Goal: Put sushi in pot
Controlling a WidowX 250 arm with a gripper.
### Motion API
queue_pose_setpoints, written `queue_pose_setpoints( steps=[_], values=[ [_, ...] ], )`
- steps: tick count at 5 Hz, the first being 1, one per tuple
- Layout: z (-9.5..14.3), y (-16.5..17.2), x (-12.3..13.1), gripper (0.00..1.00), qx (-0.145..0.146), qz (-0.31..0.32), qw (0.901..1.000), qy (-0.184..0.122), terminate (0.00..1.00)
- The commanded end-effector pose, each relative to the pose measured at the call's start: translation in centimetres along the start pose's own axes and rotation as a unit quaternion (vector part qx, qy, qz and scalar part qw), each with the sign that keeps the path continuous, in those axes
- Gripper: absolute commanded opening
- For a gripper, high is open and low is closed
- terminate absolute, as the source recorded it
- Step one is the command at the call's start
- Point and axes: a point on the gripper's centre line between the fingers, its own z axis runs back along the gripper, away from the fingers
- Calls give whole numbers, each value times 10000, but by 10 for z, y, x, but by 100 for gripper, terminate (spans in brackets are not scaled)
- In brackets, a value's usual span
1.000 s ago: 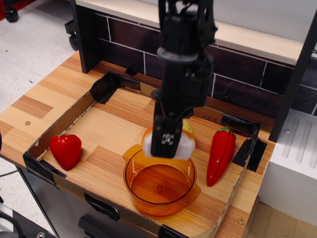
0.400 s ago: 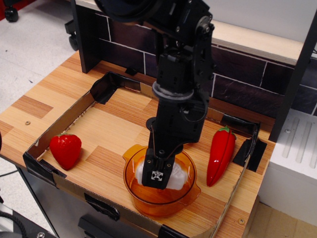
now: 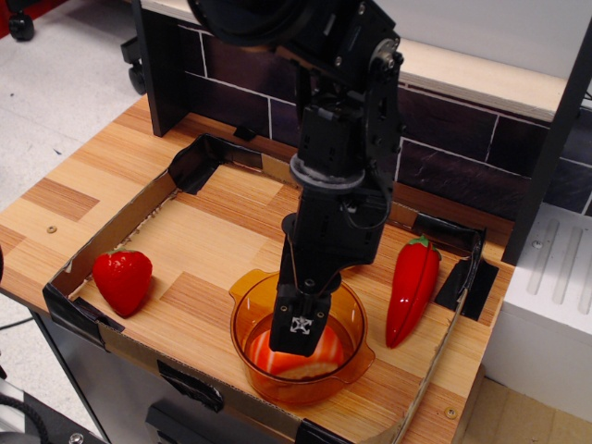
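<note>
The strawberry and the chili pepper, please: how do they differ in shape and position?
The strawberry is short and rounded; the chili pepper is long, slim and green-stemmed. The strawberry lies at the tray's left end, far from the pot; the chili pepper lies just right of it. Both are glossy red.

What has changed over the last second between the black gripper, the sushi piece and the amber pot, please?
The black gripper has come down from above the rim into the translucent amber plastic pot, carrying the small white-and-orange toy sushi, which now lies at the pot's bottom. The jaws have let go. The red toy strawberry, the red toy chili pepper and the pot itself stayed put.
</note>
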Motion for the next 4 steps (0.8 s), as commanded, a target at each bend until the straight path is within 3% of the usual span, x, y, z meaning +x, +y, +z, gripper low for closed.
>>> queue_pose_setpoints(
  steps=[1,2,3,4],
  values=[
    [64,13,-1,100,230,147,9970,-722,0],
    [102,21,-13,100,273,442,9926,-1098,0],
    [102,21,-13,100,273,442,9926,-1098,0],
    [102,21,-13,100,273,442,9926,-1098,100]
  ],
)
